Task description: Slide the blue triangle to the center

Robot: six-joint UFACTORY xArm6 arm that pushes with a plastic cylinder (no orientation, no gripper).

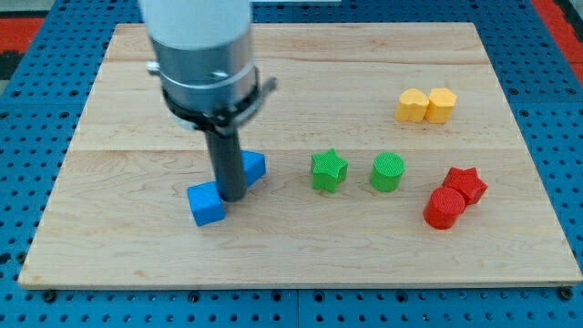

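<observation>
- My tip (230,197) is sitting on the board (301,264) between two blue blocks, wedged into the gap.
- Blue triangle (252,168) is lying just beside the rod on the view's right, partly hidden behind it; shape is looking wedge-like, but I can't fully confirm with the rod covering it.
- Blue cube (206,204) is touching or nearly touching the tip on the view's lower left.
- No pincer on this rig: nothing is opening, closing or holding, just a bare rod pushing.
- Triangle is sitting left of board centre; the green star (329,170) and green cylinder (387,172) are occupying the middle-right.
- Risks I'm seeing:
  - Pushing rightward off-centre on the slanted face is likely spinning the triangle off the tip.
  - Overshooting is driving it into the green star and shunting that too.
  - Any leftward correction is dragging the blue cube along.
- Yellow pair (426,105) and red pair (454,197) are staying well apart from this.
</observation>
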